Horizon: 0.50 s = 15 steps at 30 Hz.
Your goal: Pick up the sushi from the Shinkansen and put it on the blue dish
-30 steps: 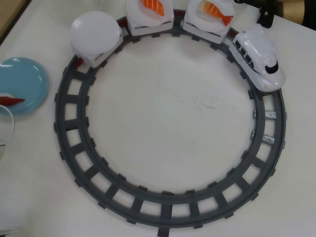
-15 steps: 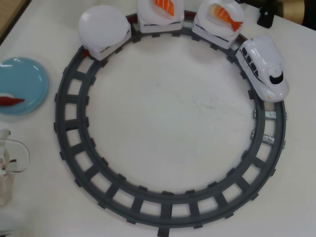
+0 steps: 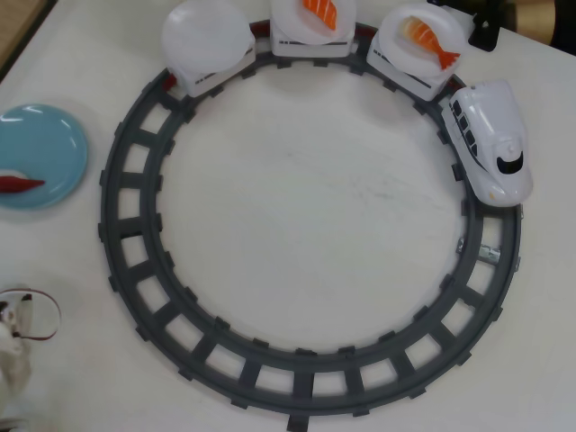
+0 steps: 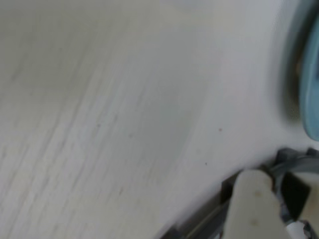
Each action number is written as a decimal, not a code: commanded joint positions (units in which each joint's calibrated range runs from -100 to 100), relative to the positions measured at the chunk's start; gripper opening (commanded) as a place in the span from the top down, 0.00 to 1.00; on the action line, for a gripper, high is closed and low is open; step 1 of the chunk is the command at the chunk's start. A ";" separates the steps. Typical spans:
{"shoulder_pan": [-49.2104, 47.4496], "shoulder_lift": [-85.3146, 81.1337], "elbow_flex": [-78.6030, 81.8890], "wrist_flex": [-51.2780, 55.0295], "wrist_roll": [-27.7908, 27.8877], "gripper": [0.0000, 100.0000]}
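blue dish [image 3: 45,148] cut by left edge, claw [image 4: 259,209] blurred (jaws unreadable), wrist view smeared

Overhead view: blue dish [image 3: 45,144] is glossy light blue; the sushi [image 3: 18,183] on it is plain dark red, unstriped. Shinkansen [image 3: 493,139] is white with black windows and a black nose mark. Track [image 3: 126,234] is dark grey. Three trailing plates [image 3: 205,34] are white; one carries an orange slice with white stripes [image 3: 319,11], another an orange shrimp piece [image 3: 430,38] on white. Table [image 3: 306,207] is off-white with faint grain. Wrist view: blurred; pale table [image 4: 99,99], light-blue edge [image 4: 310,74] at right.
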 commanded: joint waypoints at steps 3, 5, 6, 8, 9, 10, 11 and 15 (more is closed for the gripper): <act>0.29 -6.40 1.49 2.95 -0.28 0.97; 0.29 -8.39 2.12 4.82 -0.38 0.97; 0.29 -8.47 2.21 5.25 -0.38 0.97; 0.38 -8.80 2.39 5.59 -0.38 0.97; 0.55 -8.72 2.39 5.67 -0.38 0.97; 0.64 -8.72 2.39 5.67 -0.38 0.97; 0.73 -8.72 2.39 5.67 -0.38 0.97; 0.82 -8.72 2.39 5.67 -0.38 0.97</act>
